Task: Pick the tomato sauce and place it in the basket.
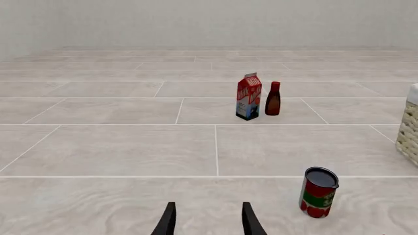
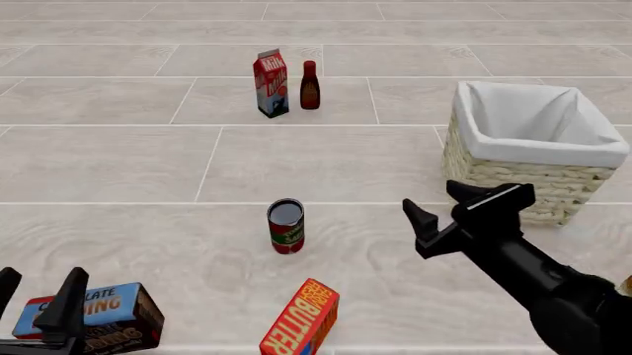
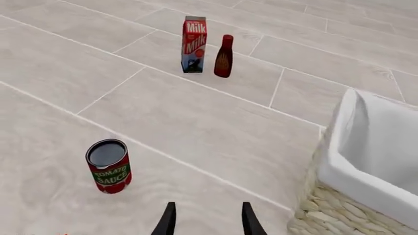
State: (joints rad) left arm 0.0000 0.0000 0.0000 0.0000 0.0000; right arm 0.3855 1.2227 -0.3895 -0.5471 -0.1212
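The tomato sauce [image 2: 286,225] is a short red-labelled tin with a green band and dark top. It stands upright on the tiled surface near the middle. The wicker basket [image 2: 504,176], lined with white cloth, sits to its right and a little farther back. My right gripper [image 2: 434,200] hangs open and empty between the tin and the basket, nearer the basket's front corner. In the right wrist view the tomato sauce [image 3: 108,166] and basket [image 3: 326,210] lie ahead of the open right gripper [image 3: 207,220]. My left gripper [image 2: 40,285] is open at the near left; its wrist view shows the tomato sauce [image 1: 318,192] beside the open left gripper [image 1: 209,220].
A milk carton [image 2: 271,83] and a dark red bottle [image 2: 309,85] stand side by side at the back. A chocolate box [image 2: 94,318] lies by the left gripper. A butter box [image 2: 301,318] lies at the front, just before the tin.
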